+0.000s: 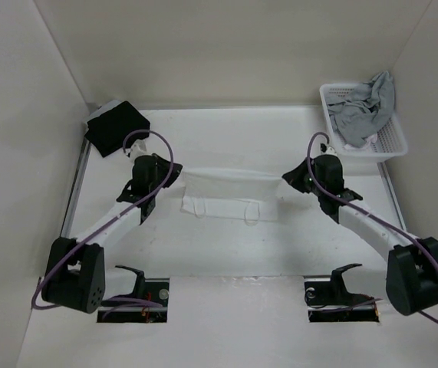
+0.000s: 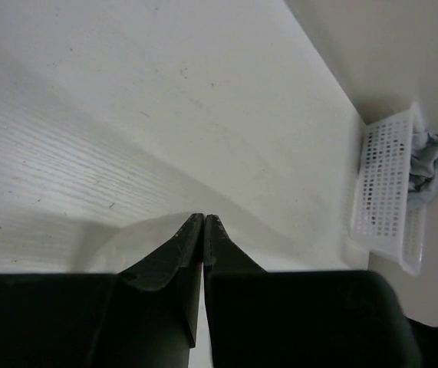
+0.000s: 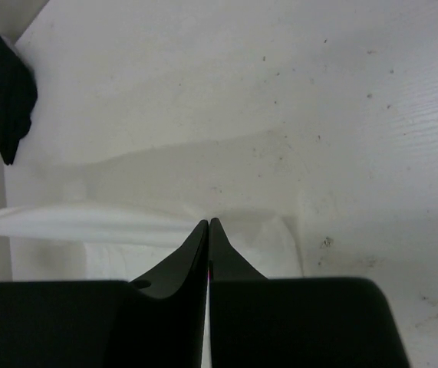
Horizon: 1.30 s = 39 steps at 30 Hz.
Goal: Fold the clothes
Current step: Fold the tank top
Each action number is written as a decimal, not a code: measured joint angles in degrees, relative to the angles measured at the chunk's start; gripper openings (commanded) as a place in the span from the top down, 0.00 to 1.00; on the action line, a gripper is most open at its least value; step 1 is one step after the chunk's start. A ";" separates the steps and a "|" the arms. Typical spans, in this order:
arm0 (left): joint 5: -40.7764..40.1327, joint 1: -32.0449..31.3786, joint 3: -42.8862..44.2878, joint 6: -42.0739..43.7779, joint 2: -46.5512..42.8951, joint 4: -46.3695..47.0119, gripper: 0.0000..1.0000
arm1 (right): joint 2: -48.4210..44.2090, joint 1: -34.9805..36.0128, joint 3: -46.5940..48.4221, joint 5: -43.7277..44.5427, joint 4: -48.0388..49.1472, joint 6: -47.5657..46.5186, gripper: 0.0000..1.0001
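The clothes, a white camisole, lie spread across the middle of the table, and two thin straps loop out at the near edge. The far edge looks lifted and stretched between both grippers. My left gripper is shut on the left end of that edge. In the left wrist view its fingertips meet with pale fabric around them. My right gripper is shut on the right end. In the right wrist view a taut white band of the clothes runs left from the closed tips.
A black garment lies at the back left corner and also shows in the right wrist view. A white basket holding a grey garment stands at the back right. Walls enclose the table on three sides.
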 measured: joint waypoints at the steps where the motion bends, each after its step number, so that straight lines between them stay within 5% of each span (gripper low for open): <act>1: 0.24 -0.02 -1.49 0.00 -1.75 0.87 0.98 | -1.99 0.02 -1.68 -0.20 0.46 -0.07 0.97; 10: 3.10 0.33 -20.46 -0.24 -20.74 1.57 0.96 | -19.23 2.45 -18.45 -0.26 -1.46 1.33 0.97; 22: 5.11 3.80 -24.70 -0.24 -15.50 4.74 0.92 | -21.62 15.30 -23.19 5.38 -5.05 8.79 0.94; 28: 6.12 7.15 -27.06 -0.24 -13.20 6.69 0.77 | -19.87 18.25 -24.35 7.89 -6.56 12.04 0.58; 32: 6.21 10.03 -27.65 -0.22 -17.57 5.53 0.78 | -21.31 19.21 -24.11 10.40 -8.52 12.15 0.49; 39: 3.21 -5.77 -18.84 0.48 -14.05 5.81 0.78 | -20.02 19.21 -19.12 14.71 -9.11 9.68 0.88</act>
